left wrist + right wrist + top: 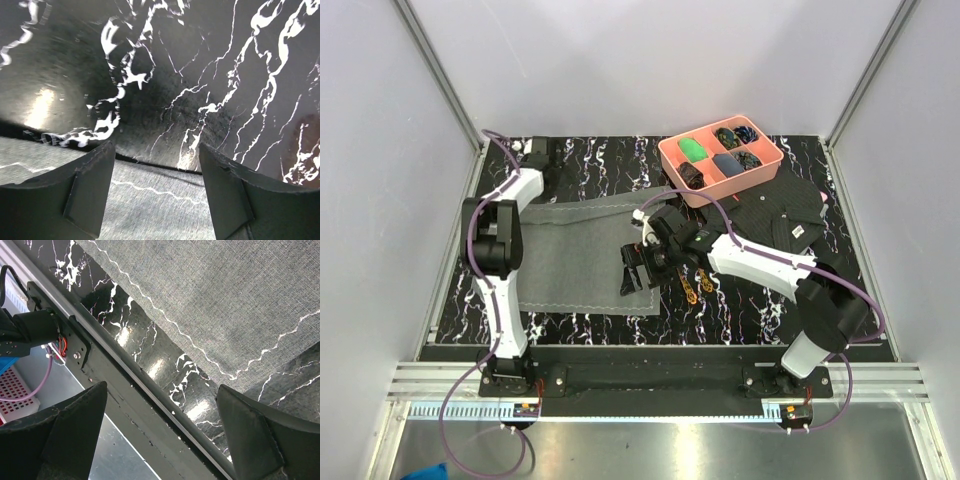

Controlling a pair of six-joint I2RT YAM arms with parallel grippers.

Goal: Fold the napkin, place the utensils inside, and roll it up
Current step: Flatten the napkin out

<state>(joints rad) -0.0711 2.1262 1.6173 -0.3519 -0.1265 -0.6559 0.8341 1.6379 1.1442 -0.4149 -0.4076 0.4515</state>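
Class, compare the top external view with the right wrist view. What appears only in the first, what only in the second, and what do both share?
Only the top external view shows the pink tray, the black patterned cloth and the gold utensils. Only the right wrist view shows the right gripper from inside, fingers wide apart. Both share the grey napkin lying flat on the black marbled table.
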